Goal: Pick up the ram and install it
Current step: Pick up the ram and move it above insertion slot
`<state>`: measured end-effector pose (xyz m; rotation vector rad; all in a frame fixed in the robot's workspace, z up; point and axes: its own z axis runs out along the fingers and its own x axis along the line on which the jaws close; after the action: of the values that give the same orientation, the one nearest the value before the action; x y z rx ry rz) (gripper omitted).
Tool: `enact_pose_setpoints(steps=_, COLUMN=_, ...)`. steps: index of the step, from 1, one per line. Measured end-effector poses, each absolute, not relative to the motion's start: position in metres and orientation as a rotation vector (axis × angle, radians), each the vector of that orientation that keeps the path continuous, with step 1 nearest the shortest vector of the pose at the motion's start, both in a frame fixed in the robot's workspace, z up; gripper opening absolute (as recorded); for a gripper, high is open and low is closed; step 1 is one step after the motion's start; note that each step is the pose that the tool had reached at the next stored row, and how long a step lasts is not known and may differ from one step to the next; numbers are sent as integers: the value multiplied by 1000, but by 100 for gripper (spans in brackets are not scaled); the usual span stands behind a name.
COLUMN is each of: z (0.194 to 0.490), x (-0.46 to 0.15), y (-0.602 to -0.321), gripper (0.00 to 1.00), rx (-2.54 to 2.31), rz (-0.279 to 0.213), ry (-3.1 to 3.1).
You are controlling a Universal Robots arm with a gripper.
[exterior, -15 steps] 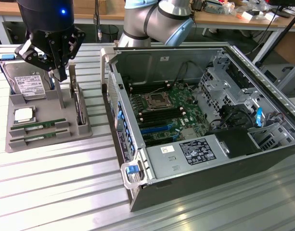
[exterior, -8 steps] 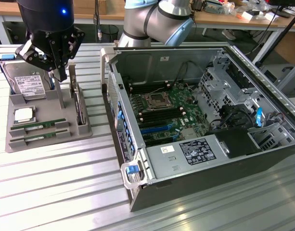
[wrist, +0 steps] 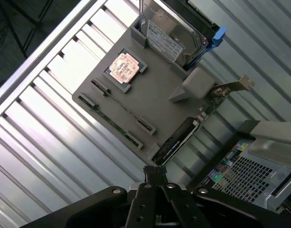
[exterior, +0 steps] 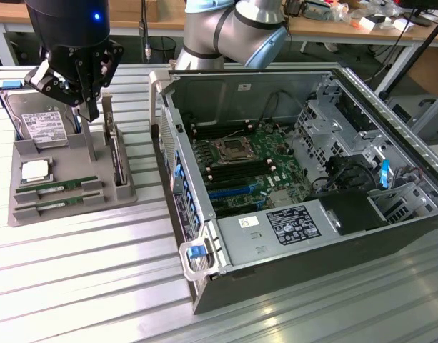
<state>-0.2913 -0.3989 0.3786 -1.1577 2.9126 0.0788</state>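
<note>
Two ram sticks lie side by side in slots at the front of the grey tray: one ram and a second ram just in front of it. From the wrist view they appear edge-on as thin lines, ram and ram. My gripper hangs above the tray's back part, over the raised grey post and beside the hard drive, well above the ram. Its fingers are pressed together with nothing between them.
The tray also holds a silver hard drive, a square processor and an upright expansion card. The open computer case, with its motherboard, lies at the exterior view's right of the tray on the ribbed metal table.
</note>
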Motion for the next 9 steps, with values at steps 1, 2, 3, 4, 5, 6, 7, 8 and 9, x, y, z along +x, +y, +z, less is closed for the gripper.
enact_pose_setpoints(steps=1, z=379, x=-291, y=-399, gripper=11, rx=-1171, rz=79, ry=2908)
enact_pose_setpoints(steps=2, z=379, x=-291, y=-399, gripper=11, rx=-1186, rz=79, ry=2902)
enact_pose_setpoints(steps=3, z=379, x=-291, y=-399, gripper=11, rx=-1195, rz=79, ry=2898)
enact_pose_setpoints(steps=4, z=379, x=-291, y=-399, gripper=11, rx=-1206, rz=77, ry=2894)
enact_pose_setpoints(steps=5, z=379, x=-291, y=-399, gripper=11, rx=-1215, rz=71, ry=2893)
enact_pose_setpoints(steps=6, z=379, x=-291, y=-399, gripper=11, rx=-1220, rz=68, ry=2892)
enact_pose_setpoints(steps=7, z=379, x=-291, y=-399, gripper=11, rx=-1229, rz=67, ry=2888)
enact_pose_setpoints(steps=8, z=379, x=-291, y=-399, gripper=11, rx=-1246, rz=67, ry=2881)
enact_pose_setpoints(steps=9, z=379, x=-291, y=-399, gripper=11, rx=-1259, rz=66, ry=2876)
